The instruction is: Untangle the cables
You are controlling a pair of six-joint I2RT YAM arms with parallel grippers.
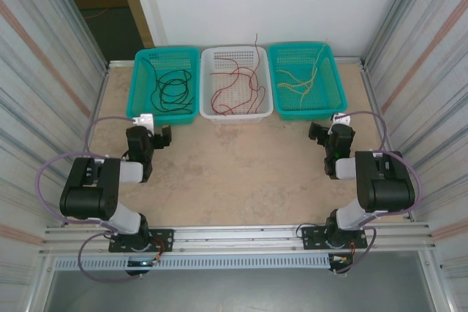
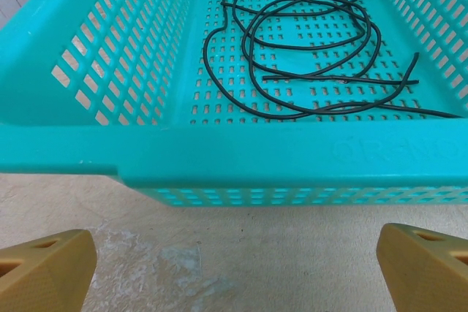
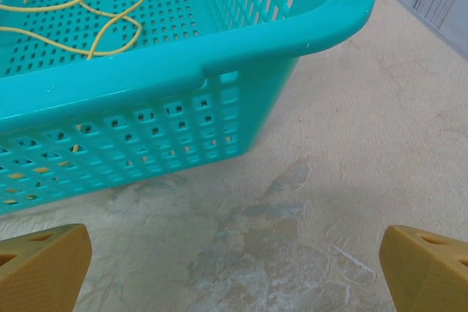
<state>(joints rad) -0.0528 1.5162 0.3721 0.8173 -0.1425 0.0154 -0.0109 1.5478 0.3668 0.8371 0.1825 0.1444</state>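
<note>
Inside teal basket (image 2: 73, 158), black cables (image 2: 333, 78), rim lettering (image 2: 380, 153) unreadable

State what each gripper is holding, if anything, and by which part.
Nothing: the left gripper and right gripper are both open and empty; the cables lie untouched in baskets.

The left wrist view is cropping the left basket (image 2: 219, 158) on three sides, and the black cable (image 2: 329, 78) is running off its top and right edges. The left fingertips (image 2: 44, 272) are poking in as cut-off tan corners. The right wrist view is cropping the right basket (image 3: 183, 71) at left and top, the yellow cable (image 3: 51, 5) leaving there too. From above, the red cable (image 1: 235, 74) is standing out clearly against the white basket.
</note>
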